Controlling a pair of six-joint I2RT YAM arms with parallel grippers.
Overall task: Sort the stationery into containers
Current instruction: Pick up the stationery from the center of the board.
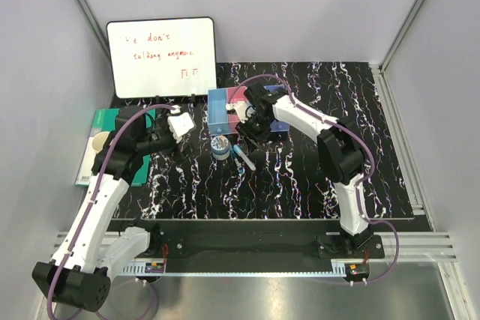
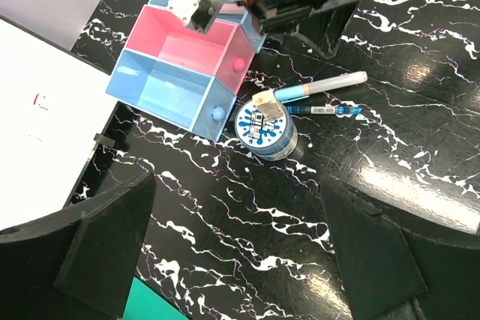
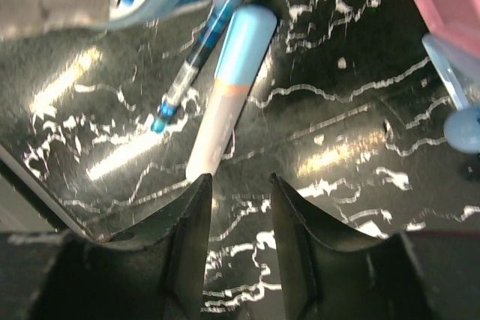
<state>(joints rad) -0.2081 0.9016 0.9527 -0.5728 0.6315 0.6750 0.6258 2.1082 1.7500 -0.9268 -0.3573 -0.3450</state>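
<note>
The containers (image 1: 223, 110) stand at mid-table; the left wrist view shows a light blue bin (image 2: 171, 92) and a pink bin (image 2: 192, 44) with nothing in them. In front of them lie a round white-blue tape roll (image 2: 264, 130), a white marker with a light blue cap (image 2: 319, 86) and a thin blue pen (image 2: 324, 110). My right gripper (image 3: 236, 177) hovers low over the marker's white end (image 3: 217, 133), its jaws partly apart with only table between them. My left gripper (image 2: 240, 260) is wide open above bare table, left of the tape roll (image 1: 220, 146).
A whiteboard (image 1: 161, 58) with red writing leans at the back left. A green notebook (image 1: 97, 140) lies at the table's left edge under the left arm. Grey walls close in the table on three sides.
</note>
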